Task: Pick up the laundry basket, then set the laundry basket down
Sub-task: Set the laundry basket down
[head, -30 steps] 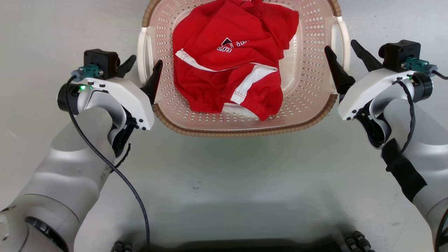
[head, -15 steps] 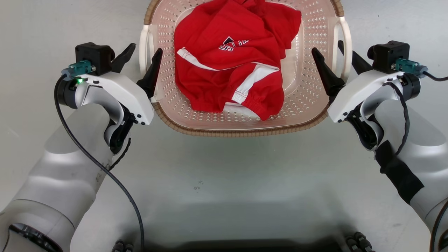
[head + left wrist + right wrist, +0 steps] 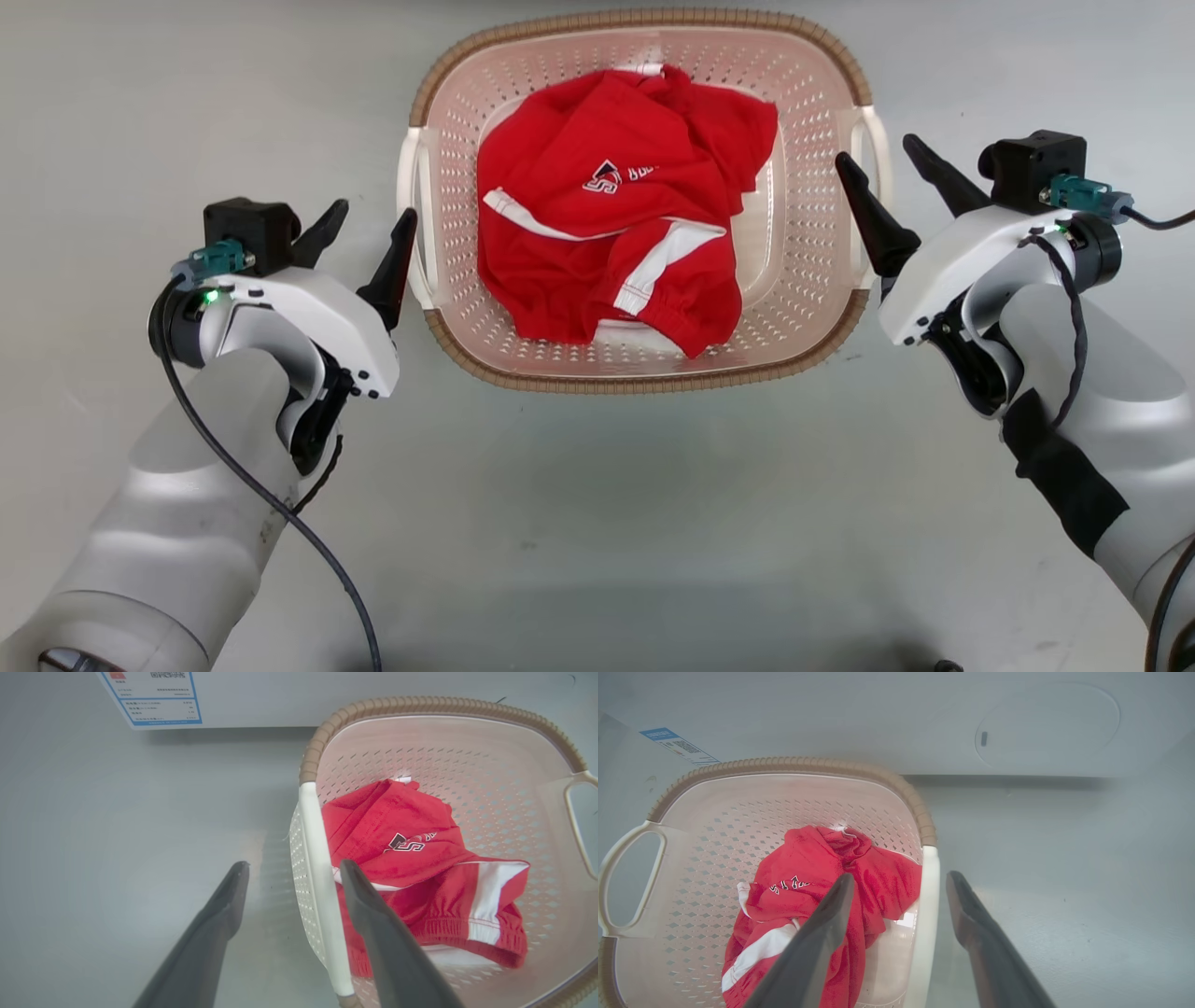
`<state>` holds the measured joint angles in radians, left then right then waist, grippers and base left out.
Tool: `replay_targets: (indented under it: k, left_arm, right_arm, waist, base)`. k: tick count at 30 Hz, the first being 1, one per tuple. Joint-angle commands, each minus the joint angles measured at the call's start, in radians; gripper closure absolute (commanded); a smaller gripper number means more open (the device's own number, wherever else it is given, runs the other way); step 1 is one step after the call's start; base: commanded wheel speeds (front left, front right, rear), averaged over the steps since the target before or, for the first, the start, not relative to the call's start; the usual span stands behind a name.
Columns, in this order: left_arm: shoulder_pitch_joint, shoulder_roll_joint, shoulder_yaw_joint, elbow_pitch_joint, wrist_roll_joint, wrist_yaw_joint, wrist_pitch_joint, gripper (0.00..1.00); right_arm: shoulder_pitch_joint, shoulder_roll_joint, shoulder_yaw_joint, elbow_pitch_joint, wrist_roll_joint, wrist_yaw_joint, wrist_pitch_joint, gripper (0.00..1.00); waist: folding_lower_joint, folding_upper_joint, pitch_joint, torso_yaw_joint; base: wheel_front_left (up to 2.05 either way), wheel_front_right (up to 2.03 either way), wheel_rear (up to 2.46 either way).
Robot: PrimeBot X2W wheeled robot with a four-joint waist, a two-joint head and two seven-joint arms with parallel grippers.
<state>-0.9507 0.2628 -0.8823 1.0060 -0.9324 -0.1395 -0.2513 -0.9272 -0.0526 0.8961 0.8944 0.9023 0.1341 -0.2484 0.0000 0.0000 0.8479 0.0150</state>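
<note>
Two reach forward | left hand (image 3: 375, 209) spread, empty | right hand (image 3: 874, 149) same | flanking laundry basket (image 3: 644, 383)

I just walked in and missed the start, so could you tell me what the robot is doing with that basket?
The robot has both arms at a laundry basket on the floor, with a red garment inside. The left gripper is open at the left handle, and the right gripper likewise at the right handle. Neither is gripping it.
</note>
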Motion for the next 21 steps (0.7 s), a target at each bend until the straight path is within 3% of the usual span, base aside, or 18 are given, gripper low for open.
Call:
replay_targets:
  k: [1,12,21]
  left_arm:
    - [0.039,0.03,0.036,0.004,0.009,0.009,-0.01,0.0]
    - [0.114,0.019,0.15,0.014,0.076,0.009,-0.01,0.0]
    - [0.231,0.017,0.29,-0.005,0.192,0.011,-0.01,0.0]
  right_arm:
    - [0.067,0.002,0.013,-0.006,0.004,-0.003,-0.013,0.0]
    - [0.106,0.002,0.001,-0.033,-0.022,-0.003,-0.013,0.0]
    - [0.188,0.002,-0.053,-0.067,-0.061,-0.003,-0.013,0.0]
  waist:
    - [0.0,0.0,-0.038,-0.003]
    - [0.0,0.0,-0.191,0.015]
    - [0.0,0.0,-0.385,0.023]
  base:
    - [0.0,0.0,0.0]
    - [0.0,0.0,0.0]
    - [0.0,0.0,0.0]
